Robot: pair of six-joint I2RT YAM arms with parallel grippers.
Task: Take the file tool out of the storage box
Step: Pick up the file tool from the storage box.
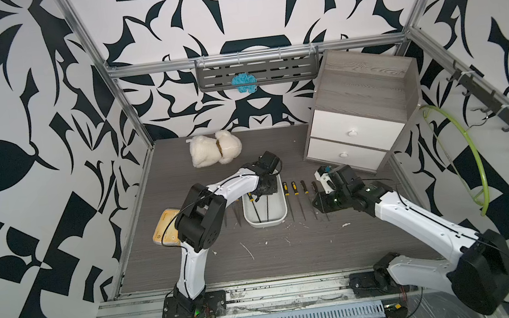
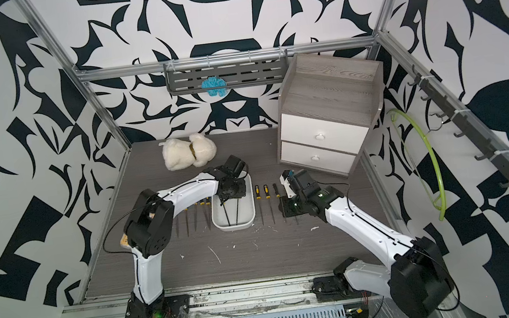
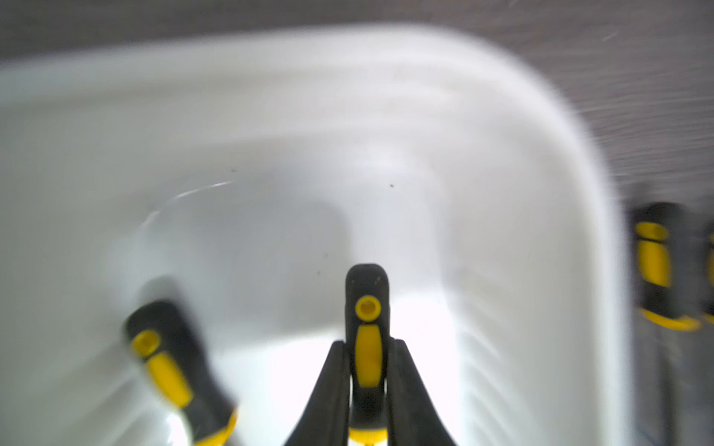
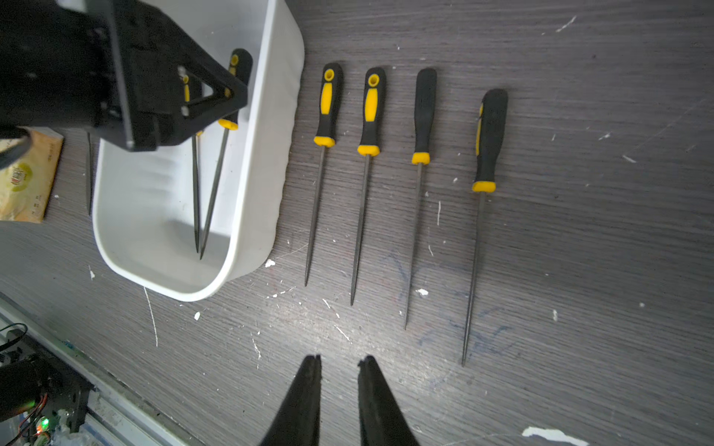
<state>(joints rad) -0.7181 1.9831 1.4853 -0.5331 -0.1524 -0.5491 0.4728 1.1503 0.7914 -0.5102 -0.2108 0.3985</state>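
Observation:
The white storage box (image 1: 281,209) stands mid-table, and in both top views two file tools lie inside it. My left gripper (image 3: 368,341) reaches down into the box (image 3: 560,154) and is shut on the black and yellow handle of one file tool (image 3: 368,355). The second file tool (image 3: 170,370) lies loose beside it. In the right wrist view the left gripper's body (image 4: 154,89) partly covers both handles in the box (image 4: 262,173). My right gripper (image 4: 340,359) hovers over bare table to the box's right, jaws slightly apart with nothing between them.
Several more files (image 4: 326,112) lie in a row right of the box, and others (image 2: 196,218) lie left of it. A grey cabinet (image 1: 362,111) stands back right. A plush toy (image 1: 214,148) lies at the back, a yellow packet (image 1: 165,228) at the left edge.

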